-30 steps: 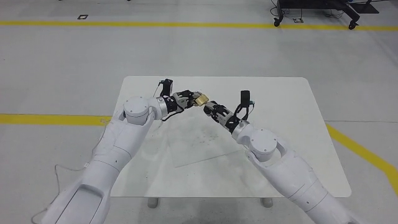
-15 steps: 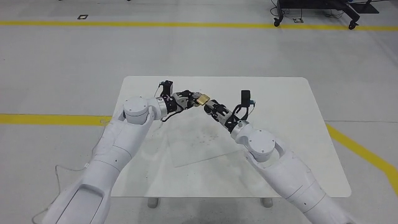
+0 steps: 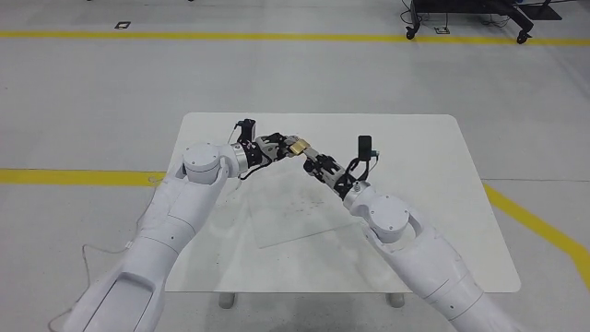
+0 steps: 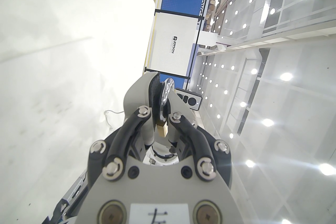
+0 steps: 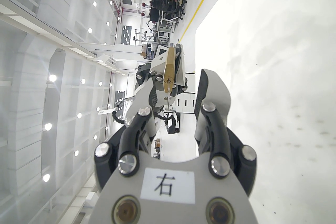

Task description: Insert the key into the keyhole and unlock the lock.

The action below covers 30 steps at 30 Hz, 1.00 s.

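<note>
Lock [image 3: 296,148] is a brass padlock held in the air above the white tabletop [image 3: 415,148], near its far middle, between the two arms. The left tool [image 4: 164,93] is clenched on the lock: its two fingers press the silver shackle [image 4: 167,88] between their pads, and the brass body lies just behind them. In the right wrist view, the keyhole end of the lock faces the right tool [image 5: 176,93], and the silver key [image 5: 168,97] projects from that end. The right tool is released, its fingers spread wide on either side of the key. Whether either finger touches the key cannot be told.
</note>
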Each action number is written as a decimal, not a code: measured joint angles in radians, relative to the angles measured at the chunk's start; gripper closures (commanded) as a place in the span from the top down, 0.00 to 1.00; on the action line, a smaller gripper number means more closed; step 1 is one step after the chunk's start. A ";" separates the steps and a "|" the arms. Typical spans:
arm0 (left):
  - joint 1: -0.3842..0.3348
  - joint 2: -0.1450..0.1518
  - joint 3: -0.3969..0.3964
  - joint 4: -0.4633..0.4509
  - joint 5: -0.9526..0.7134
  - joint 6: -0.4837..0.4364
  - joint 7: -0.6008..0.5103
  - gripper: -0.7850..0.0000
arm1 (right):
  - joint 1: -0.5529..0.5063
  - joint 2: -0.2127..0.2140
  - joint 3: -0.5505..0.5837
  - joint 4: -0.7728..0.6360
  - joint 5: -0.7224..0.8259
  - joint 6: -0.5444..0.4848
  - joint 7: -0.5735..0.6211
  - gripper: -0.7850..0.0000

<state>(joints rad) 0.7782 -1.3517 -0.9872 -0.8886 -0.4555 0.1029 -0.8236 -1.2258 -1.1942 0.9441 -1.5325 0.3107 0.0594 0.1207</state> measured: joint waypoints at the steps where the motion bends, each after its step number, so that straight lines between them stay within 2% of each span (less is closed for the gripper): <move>1: 0.000 0.000 -0.001 0.000 0.001 -0.001 0.002 0.00 | -0.003 0.000 0.003 -0.002 0.000 -0.002 0.004 0.29; 2: 0.001 0.000 -0.001 -0.001 0.002 -0.001 0.003 0.00 | -0.006 0.000 0.007 -0.003 -0.001 -0.005 0.008 0.26; 5: 0.002 0.000 -0.003 -0.002 0.005 -0.003 0.006 0.00 | -0.013 -0.001 0.017 -0.004 0.001 -0.008 0.027 0.00; 17: 0.000 -0.003 0.008 -0.001 0.031 0.006 -0.022 0.00 | 0.018 -0.019 0.020 0.029 0.004 0.014 0.055 0.00; 18: -0.001 -0.003 0.008 0.000 0.031 0.004 -0.023 0.00 | 0.020 -0.020 0.020 0.031 0.002 0.016 0.055 0.11; 19: -0.001 -0.004 0.007 0.001 0.030 0.003 -0.024 0.00 | 0.021 -0.022 0.020 0.032 0.002 0.016 0.056 0.48; 20: -0.002 -0.004 0.006 0.002 0.028 0.000 -0.024 0.00 | 0.021 -0.023 0.020 0.033 0.004 0.016 0.058 1.00; 24: 0.000 -0.004 -0.004 0.001 0.018 -0.014 -0.018 0.00 | 0.017 -0.025 0.037 0.039 -0.003 -0.007 0.050 1.00; 27: 0.004 -0.004 -0.016 -0.005 0.009 -0.037 -0.004 0.00 | 0.003 -0.025 0.027 0.022 -0.135 -0.020 -0.074 1.00; 30: 0.011 -0.002 -0.032 -0.014 -0.003 -0.065 0.011 0.00 | 0.003 -0.025 0.027 0.022 -0.174 -0.020 -0.099 1.00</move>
<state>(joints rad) 0.7894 -1.3536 -1.0194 -0.9030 -0.4581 0.0377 -0.8124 -1.2230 -1.2187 0.9706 -1.5103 0.1362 0.0399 0.0220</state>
